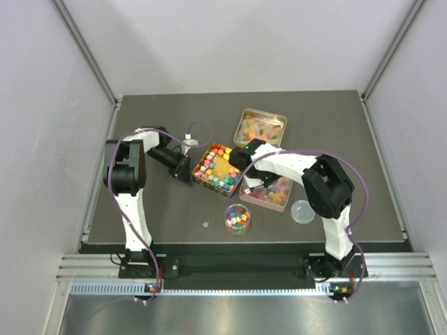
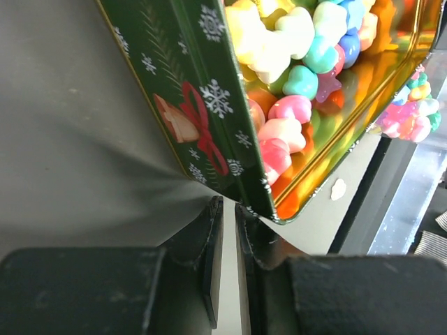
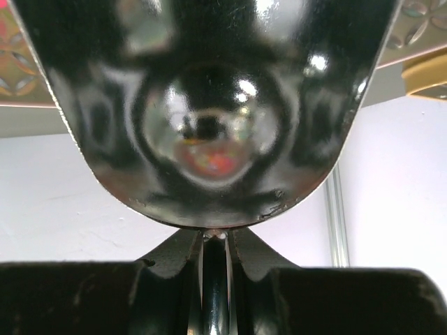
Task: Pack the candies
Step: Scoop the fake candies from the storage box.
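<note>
Right gripper (image 3: 215, 239): jaws clamped on shiny scoop (image 3: 209, 105), over middle tins. Left gripper (image 2: 229, 209): jaws a slit apart at corner of green snowflake tin (image 2: 188, 105); whether gripping it, cannot tell. Candies (image 2: 293, 42) heaped in that tin; more in far tin (image 1: 239, 125), near-right tin (image 1: 265, 204), near clear jar (image 1: 227, 213). Clear lid (image 1: 302, 211) on tabletop (image 1: 154, 216), right.

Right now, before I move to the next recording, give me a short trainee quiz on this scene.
1. How many rectangular tins hold candies?
2. True or false: the right gripper is shut on a spoon.
3. What lies nearest the left gripper: A the round jar, B the green tin, C the loose lid?
Key: 1 three; 2 true; 3 B.
</note>
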Robot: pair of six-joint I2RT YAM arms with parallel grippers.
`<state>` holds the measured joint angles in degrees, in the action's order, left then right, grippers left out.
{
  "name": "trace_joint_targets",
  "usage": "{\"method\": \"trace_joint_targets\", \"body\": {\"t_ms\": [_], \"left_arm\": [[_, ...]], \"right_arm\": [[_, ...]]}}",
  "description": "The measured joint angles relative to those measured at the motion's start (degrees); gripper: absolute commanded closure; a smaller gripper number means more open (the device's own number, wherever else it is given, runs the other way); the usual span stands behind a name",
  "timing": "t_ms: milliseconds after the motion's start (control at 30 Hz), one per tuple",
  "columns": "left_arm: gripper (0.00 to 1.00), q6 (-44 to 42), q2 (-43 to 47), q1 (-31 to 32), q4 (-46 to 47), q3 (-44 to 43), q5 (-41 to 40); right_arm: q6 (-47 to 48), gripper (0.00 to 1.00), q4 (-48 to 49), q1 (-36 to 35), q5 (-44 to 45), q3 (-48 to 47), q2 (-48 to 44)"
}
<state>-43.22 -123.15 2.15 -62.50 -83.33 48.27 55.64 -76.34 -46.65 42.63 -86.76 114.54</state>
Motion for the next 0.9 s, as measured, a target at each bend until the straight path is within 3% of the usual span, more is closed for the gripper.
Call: {"method": "trace_joint_targets", "body": {"t_ms": [400,900], "left_arm": [[0.83,0.11,0.76,0.04,0.02,0.31,1.22],[0.83,1.42,0.76,0.17,0.61,0.52,1.84]], "right_arm": [[1.77,1.0,0.57,0.81,1.27,5.46,-2.36],[1.77,1.0,1.55,-1.14,-2.19,-0.63,0.87]]}}
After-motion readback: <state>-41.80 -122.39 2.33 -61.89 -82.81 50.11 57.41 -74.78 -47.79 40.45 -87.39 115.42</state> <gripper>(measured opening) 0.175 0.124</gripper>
